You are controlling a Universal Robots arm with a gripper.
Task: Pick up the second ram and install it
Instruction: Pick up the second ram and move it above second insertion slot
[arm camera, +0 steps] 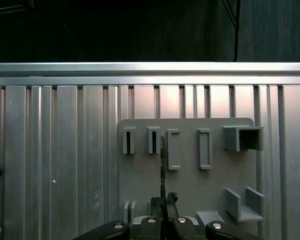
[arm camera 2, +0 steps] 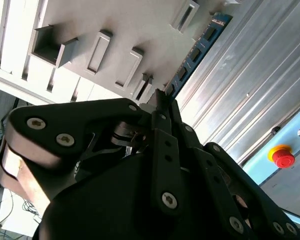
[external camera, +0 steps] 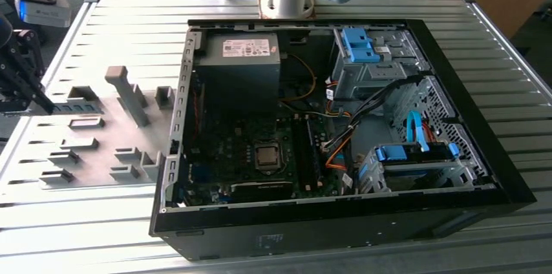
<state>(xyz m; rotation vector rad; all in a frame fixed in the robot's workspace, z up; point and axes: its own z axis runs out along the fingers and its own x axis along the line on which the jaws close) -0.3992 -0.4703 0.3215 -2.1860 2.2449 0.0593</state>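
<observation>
Second ram [arm camera: 163, 160] is grasped edge-on in the clenched pincer [arm camera: 163, 204], just beyond it the slotted grey holder plate [arm camera: 192, 187] on the counter [arm camera: 65, 175].

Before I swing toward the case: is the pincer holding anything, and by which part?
Yes: the pincer is shut on the second ram, gripping one end; the rest juts out over the grey holder plate.

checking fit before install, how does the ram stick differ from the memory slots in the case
The ram stick is blue-green with black chips; the memory slots are black. The stick is clamped in the tool over the grey holder plate; the slots sit inside the case. Both are long and narrow.
</observation>
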